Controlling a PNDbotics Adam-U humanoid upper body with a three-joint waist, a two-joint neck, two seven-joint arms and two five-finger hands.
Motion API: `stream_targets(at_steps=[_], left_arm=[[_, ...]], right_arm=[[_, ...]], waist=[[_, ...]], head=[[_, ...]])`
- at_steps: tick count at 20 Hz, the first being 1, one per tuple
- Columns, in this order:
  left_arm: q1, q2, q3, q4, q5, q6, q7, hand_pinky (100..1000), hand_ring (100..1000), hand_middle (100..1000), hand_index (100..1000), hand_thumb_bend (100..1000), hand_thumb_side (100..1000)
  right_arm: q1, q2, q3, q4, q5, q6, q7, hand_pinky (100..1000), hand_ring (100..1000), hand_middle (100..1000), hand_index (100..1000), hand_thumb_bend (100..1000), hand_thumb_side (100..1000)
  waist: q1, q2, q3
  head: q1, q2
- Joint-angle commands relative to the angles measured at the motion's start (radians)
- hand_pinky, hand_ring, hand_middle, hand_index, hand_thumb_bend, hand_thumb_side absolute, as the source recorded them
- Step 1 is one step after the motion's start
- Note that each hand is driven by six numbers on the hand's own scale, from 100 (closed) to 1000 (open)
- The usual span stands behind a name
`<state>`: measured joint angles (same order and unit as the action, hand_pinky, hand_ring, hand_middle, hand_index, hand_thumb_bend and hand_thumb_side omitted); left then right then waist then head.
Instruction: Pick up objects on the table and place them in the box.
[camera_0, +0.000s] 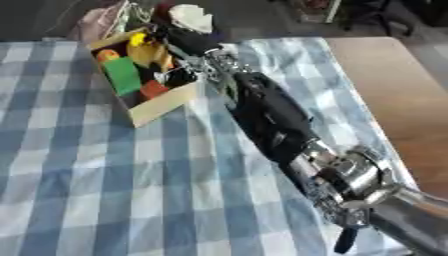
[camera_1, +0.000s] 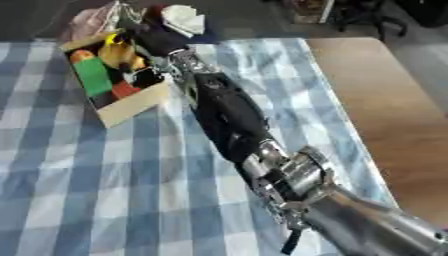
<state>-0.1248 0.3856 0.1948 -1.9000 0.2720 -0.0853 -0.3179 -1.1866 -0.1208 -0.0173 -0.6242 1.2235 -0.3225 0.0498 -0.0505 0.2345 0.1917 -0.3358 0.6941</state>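
The open cardboard box (camera_0: 162, 107) sits in the upper left of the frame on the blue-and-white checked tablecloth (camera_0: 79, 190). It already holds a green block (camera_0: 122, 75), a red piece (camera_0: 154, 89) and yellow and orange items (camera_0: 144, 50). The right hand (camera_0: 188, 37) reaches from the lower right to the box's far edge, beside a white crumpled object (camera_0: 192, 17); whether its fingers are spread or pinching cannot be told. No loose objects show on the cloth, so the task appears nearly complete.

Soft, even, fairly bright light; both views blurred, no crisp edges. Pale glare on the silver metal arm joint (camera_0: 354, 172); faint shadow along the blue-and-white checked tablecloth (camera_0: 105, 190)
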Motion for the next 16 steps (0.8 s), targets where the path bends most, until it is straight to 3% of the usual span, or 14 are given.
stream_targets(at_steps=[1,4,7,12,16], left_arm=[[-0.009,0.012,0.007,-0.019,0.005,-0.002,0.001,760,536,593,775,100,639],[-0.008,0.012,0.009,-0.019,0.006,-0.002,0.003,760,536,594,775,100,637],[-0.005,0.013,0.014,-0.019,0.005,-0.003,0.009,760,537,594,775,100,636],[0.004,0.014,0.037,-0.019,0.001,-0.006,0.034,760,540,597,775,100,628],[0.02,0.015,0.069,-0.018,-0.004,-0.012,0.074,758,541,598,774,100,622]], right_arm=[[-0.022,-0.031,-0.004,-0.025,0.005,0.004,0.009,734,749,873,947,180,441],[-0.019,-0.042,-0.008,-0.034,-0.012,0.004,0.005,723,734,839,935,127,393],[-0.008,-0.067,-0.004,-0.07,-0.096,-0.022,-0.018,687,680,776,903,100,323],[0.048,-0.151,0.041,-0.204,-0.369,-0.079,-0.026,662,645,731,874,100,250],[0.14,-0.238,0.07,-0.376,-0.678,-0.077,0.021,639,615,681,843,100,272]], waist=[[-0.001,-0.006,-0.001],[-0.001,-0.007,-0.002],[-0.002,-0.009,-0.007],[-0.006,-0.018,-0.018],[-0.007,-0.029,-0.028]], head=[[0.003,-0.008],[0.005,-0.009],[0.012,-0.009],[0.031,-0.007],[0.043,-0.003]])
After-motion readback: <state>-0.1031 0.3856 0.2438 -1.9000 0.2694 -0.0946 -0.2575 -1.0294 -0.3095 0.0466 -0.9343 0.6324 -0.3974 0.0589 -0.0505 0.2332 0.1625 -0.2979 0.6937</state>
